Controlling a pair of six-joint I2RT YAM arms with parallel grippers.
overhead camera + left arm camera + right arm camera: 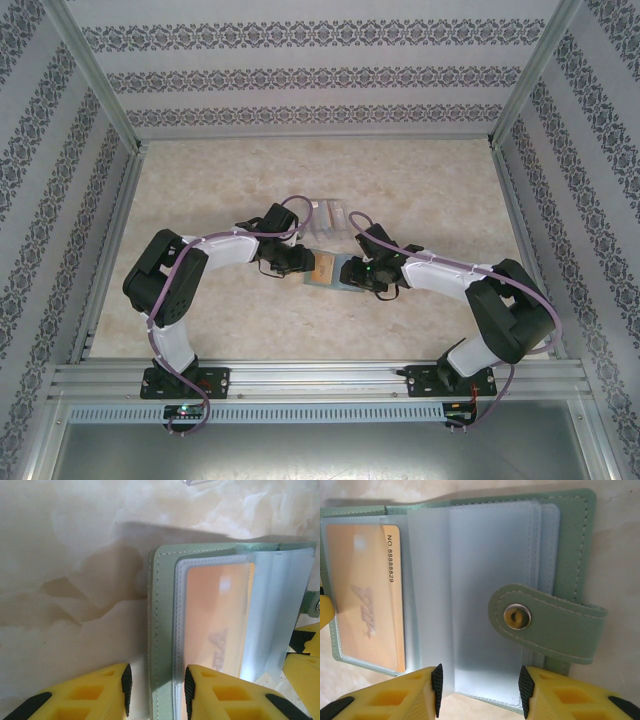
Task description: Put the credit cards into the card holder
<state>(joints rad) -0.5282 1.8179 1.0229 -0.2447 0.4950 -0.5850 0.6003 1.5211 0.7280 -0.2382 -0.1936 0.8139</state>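
The sage-green card holder [330,272] lies open on the table between my two grippers. An orange credit card [365,605] marked NO.88888829 sits inside its left clear sleeve [215,625]. The snap strap [545,620] lies folded over the empty clear sleeves [485,580] on the right half. My left gripper [156,685] is open, its fingers either side of the holder's stitched green edge [161,630]. My right gripper [479,687] is open over the near edge of the empty sleeves. A clear plastic box stands just behind the holder.
The pale marbled tabletop [200,190] has free room on all sides of the holder. Patterned walls and a metal frame [110,110] close in the back and sides. Both arms [190,265] bend inward toward the centre.
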